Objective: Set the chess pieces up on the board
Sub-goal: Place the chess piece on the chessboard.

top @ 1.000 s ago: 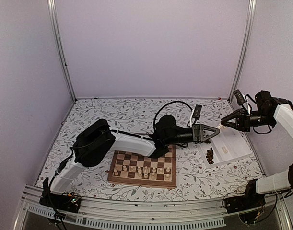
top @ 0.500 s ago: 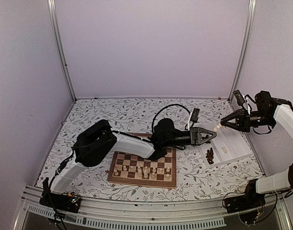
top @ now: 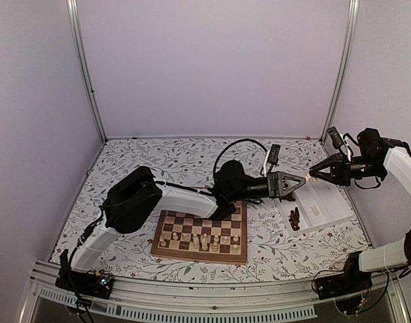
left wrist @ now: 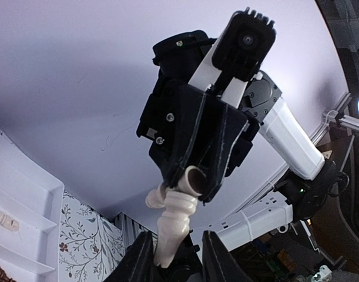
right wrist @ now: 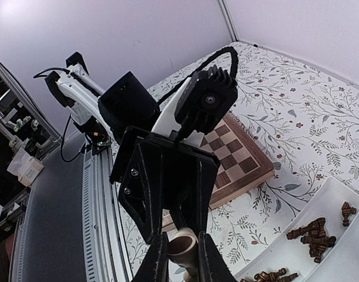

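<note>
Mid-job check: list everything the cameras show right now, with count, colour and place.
chessboard: one, tan and brown checks with a reddish border; on the table, left of the tray.
pale pieces: several, too small to count, cream; on the board's near rows.
dark pieces: two heaps, dark brown; one in the tray's near end, one farther back by the left end effector.
tray: one, white, with compartments; right of the board.
pale chess piece: one, cream; in mid-air between the two end effectors.
table cover: one, white with a grey leaf print; under everything.
left end effector: one, black; open around one end of the raised piece.
right end effector: one, black; shut on its other end.
</note>
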Action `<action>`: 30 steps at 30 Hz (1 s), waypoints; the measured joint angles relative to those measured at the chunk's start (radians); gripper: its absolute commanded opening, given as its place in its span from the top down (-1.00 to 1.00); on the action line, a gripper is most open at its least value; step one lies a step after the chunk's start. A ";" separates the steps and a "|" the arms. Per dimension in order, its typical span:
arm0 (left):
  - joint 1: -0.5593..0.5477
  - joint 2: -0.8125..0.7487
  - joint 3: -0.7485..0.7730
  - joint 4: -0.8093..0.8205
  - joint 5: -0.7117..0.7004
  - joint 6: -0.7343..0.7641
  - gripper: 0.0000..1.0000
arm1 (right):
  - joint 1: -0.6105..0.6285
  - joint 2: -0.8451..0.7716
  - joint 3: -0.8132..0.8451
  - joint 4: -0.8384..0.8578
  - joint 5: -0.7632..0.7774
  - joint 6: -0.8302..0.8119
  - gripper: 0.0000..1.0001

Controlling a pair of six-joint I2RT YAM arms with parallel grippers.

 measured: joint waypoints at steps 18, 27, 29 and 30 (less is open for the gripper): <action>0.000 0.000 0.022 -0.015 0.014 -0.005 0.59 | 0.000 0.000 0.000 0.001 -0.004 0.002 0.69; 0.000 0.000 0.022 -0.018 0.027 -0.017 0.92 | 0.000 0.000 0.000 0.010 -0.005 0.002 0.70; 0.000 0.000 0.020 -0.018 0.031 -0.018 0.99 | 0.000 0.000 0.000 0.013 -0.004 0.005 0.71; 0.000 -0.005 0.010 -0.019 0.032 -0.018 1.00 | 0.000 0.000 0.000 0.016 -0.004 0.008 0.72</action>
